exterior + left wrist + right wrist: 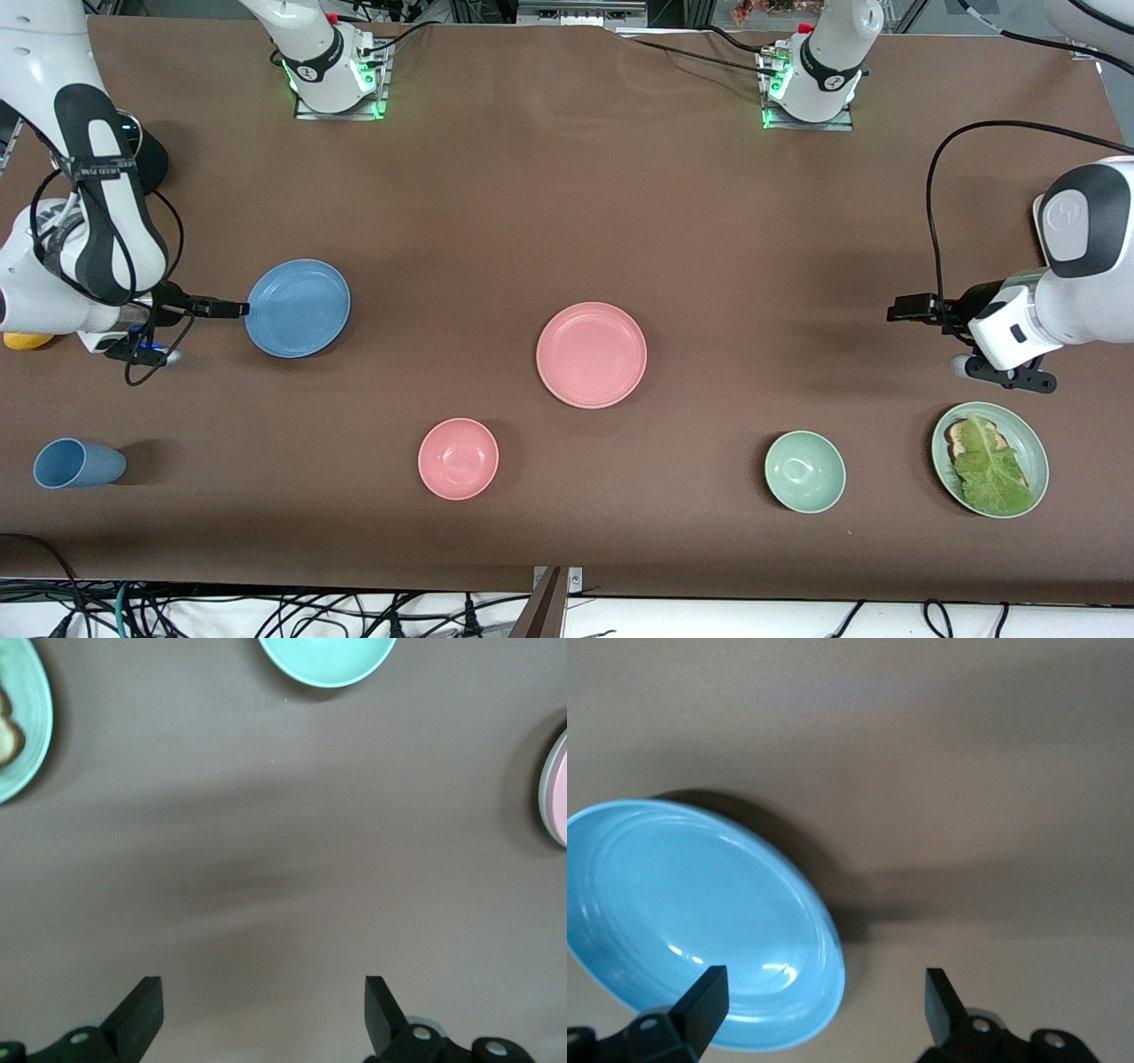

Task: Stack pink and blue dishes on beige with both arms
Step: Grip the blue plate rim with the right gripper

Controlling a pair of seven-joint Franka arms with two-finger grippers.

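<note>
Fingers (pixel 700 1005) of the right gripper (pixel 824 1005) spread beside plain blue plate (pixel 299 307).

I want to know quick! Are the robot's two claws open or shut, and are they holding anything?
Left gripper: open, holding nothing, over bare table.
Right gripper: open, holding nothing, at the blue plate's rim.

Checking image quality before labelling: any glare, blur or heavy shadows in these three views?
Front view: even light, sharp, soft shadows beside the pink plate and blue cup. Left wrist view: cloth under the open left hand is smeared, with a dim shadow patch. Right wrist view: small glare spots on the blue plate, dark shadow along its rim, right hand open.
</note>
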